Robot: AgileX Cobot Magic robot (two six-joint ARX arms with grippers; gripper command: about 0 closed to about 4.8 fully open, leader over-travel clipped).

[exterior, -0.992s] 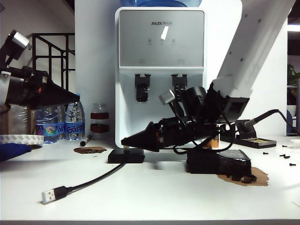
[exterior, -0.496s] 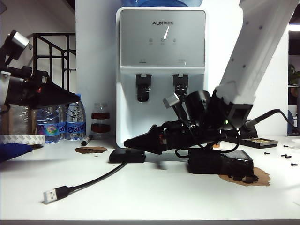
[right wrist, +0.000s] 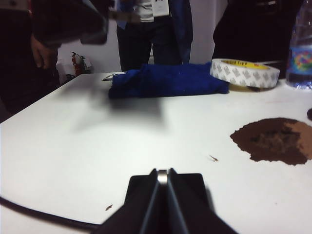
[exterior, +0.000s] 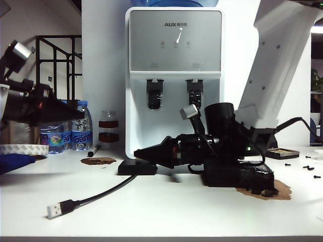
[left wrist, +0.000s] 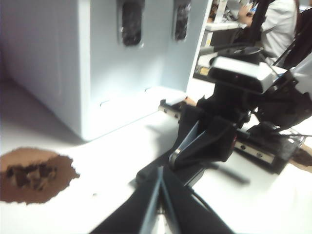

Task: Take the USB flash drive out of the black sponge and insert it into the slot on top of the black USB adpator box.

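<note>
Exterior view: right tool (exterior: pixel 137 152), shut on USB flash drive (right wrist: pixel 162 176), stays poised over black USB adpator box (exterior: pixel 137 167), insertion imminent; left tool (exterior: pixel 81 111) idles shut, far left.

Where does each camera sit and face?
Exterior: low at the table edge, facing the water dispenser; left claw raised, right claw low.
Left wrist: rides its arm, facing the right claw; its own shut claw shows.
Right wrist: facing the tape roll; claw shut on the USB flash drive.
Shared: exterior also sees that tape roll.
</note>
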